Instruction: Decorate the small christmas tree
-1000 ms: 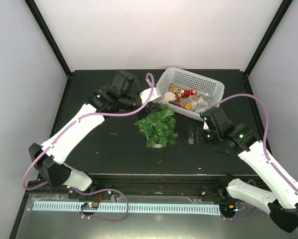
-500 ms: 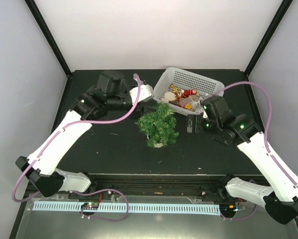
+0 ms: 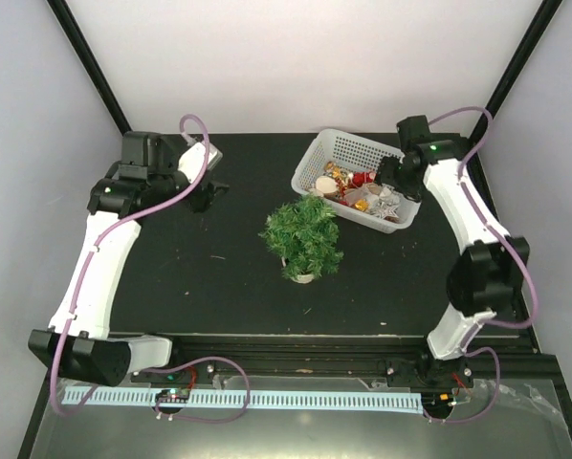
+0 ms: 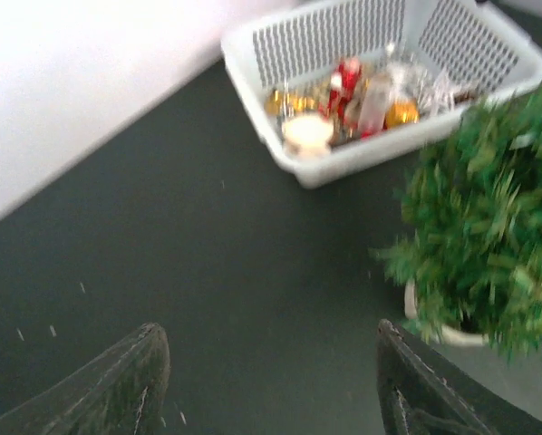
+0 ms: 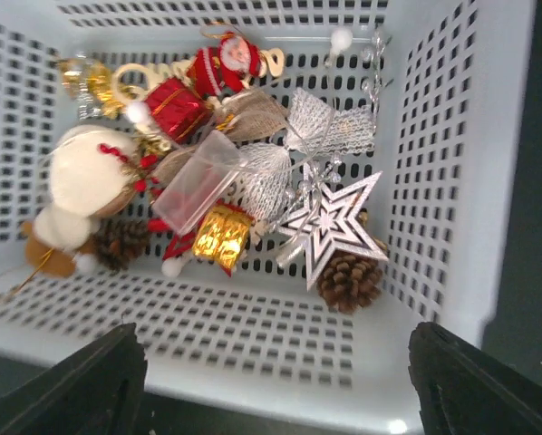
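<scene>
The small christmas tree (image 3: 303,237) stands upright in its cream pot at the table's middle, with no ornaments showing on it; it also shows blurred at the right of the left wrist view (image 4: 488,227). The white mesh basket (image 3: 358,145) behind it holds ornaments: a silver star (image 5: 330,222), a pine cone (image 5: 350,281), a gold gift (image 5: 218,234), a Santa (image 5: 226,62) and a clear box (image 5: 198,181). My right gripper (image 3: 389,184) hovers open and empty over the basket's right end. My left gripper (image 3: 212,191) is open and empty (image 4: 269,335), left of the tree.
The basket (image 4: 253,45) sits at the back right near the rear wall. A red gift (image 5: 171,107), a second pine cone (image 5: 117,243) and a cream plush figure (image 5: 85,181) lie at its left side. Black frame posts stand at the back corners.
My left arm has swung back to the left, away from the tree. My right arm has moved from beside the tree up and over the basket.
</scene>
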